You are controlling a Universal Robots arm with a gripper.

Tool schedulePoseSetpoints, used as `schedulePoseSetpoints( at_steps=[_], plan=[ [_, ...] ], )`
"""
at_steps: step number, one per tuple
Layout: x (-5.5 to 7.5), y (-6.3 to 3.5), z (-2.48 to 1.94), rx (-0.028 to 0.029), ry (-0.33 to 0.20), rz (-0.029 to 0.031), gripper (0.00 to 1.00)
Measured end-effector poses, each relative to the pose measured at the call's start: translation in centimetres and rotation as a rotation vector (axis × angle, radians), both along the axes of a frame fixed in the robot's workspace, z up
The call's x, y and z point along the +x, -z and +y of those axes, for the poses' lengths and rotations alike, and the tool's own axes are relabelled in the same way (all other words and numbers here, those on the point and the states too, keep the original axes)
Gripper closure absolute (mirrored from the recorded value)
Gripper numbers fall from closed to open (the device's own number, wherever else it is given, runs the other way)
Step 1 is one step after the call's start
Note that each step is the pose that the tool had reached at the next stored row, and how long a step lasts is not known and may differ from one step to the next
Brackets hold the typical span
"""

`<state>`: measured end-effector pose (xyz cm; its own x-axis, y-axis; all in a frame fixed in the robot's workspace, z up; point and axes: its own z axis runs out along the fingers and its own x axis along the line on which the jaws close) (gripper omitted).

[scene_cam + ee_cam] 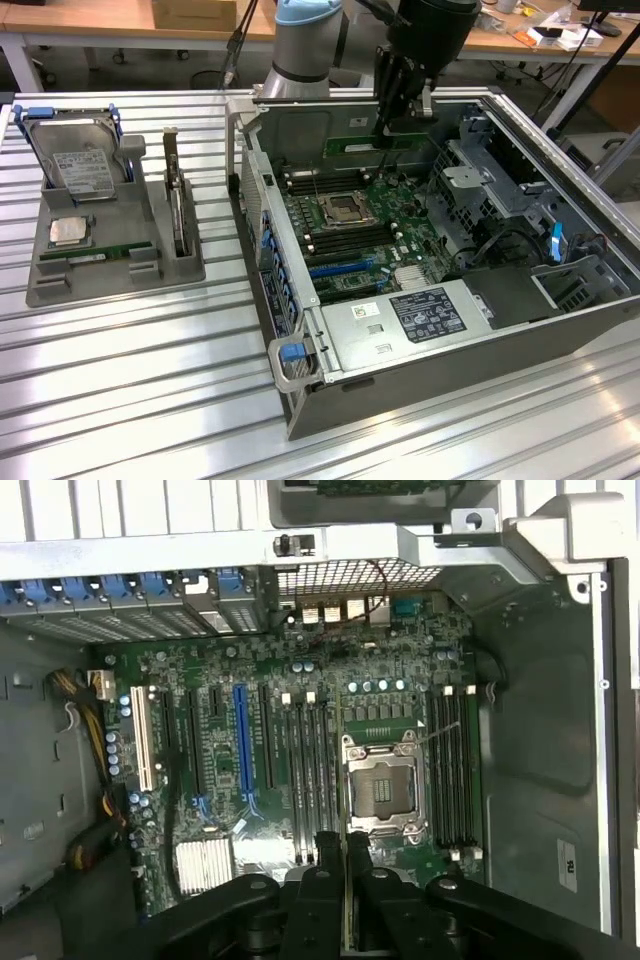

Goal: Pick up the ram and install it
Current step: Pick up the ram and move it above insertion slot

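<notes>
End effector (344,845) clamps the ram (345,910) edge-on — you hold it over the motherboard (250,660) memory slots (312,770).

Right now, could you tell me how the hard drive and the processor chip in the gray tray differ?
The hard drive is far larger than the processor chip. The drive stands propped at a tilt, while the chip lies flat. The drive carries a white label; the chip's top is plain silver. Both sit in the gray tray.
</notes>
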<state>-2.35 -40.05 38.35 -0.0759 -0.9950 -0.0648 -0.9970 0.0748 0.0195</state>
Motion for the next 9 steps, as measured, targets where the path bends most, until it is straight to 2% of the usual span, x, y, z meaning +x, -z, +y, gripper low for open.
schedulePoseSetpoints(
  at_steps=[3, 9],
  plan=[
    [0.02, 0.00, 0.00, 0.0000, 0.028, 0.0000, 0.86],
    [0.34, 0.00, 0.00, 0.0000, 0.030, 0.0002, 0.86]
  ],
)
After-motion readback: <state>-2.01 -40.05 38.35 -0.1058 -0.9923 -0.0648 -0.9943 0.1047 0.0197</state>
